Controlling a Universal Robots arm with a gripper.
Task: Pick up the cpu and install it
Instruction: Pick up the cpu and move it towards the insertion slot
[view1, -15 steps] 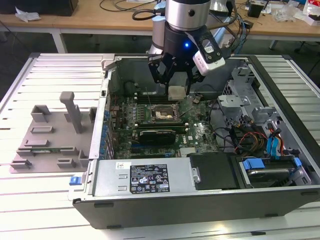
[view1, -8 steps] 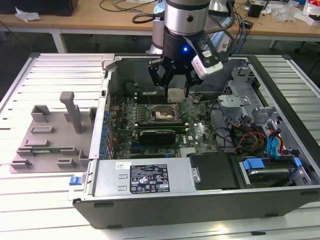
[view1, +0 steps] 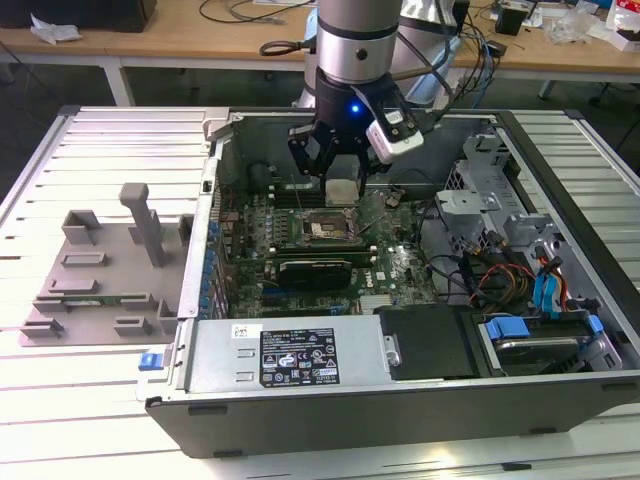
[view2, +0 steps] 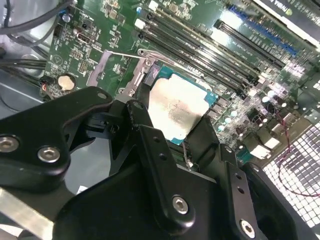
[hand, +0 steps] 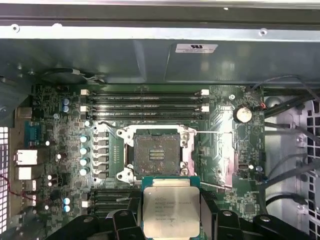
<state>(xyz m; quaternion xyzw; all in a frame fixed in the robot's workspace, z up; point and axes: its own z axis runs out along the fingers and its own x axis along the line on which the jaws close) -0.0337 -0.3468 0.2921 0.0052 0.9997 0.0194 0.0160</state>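
Thin silvery square cpu (hand: 171, 207) runs off the picture's edge in the first wrist view, and both its sides are tucked behind the black metal gripper (hand: 171, 220). In the second wrist view, black linkage covers part of its rim. In the exterior view, the grey robot arm (view1: 355, 40) is cropped by the frame's top.

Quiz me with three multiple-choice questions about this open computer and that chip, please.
1. Where is the cpu? A on the grey tray; B in the jaws, over the motherboard; C on a desk.
2. What colour is the motherboard? A red; B green; C white.
3. How is the cpu socket? A empty; B filled; C covered by a fan.
Answers: 1 B, the jaws grip its edges above the motherboard; 2 B, it is green in both wrist views; 3 A, bare contacts show inside it.
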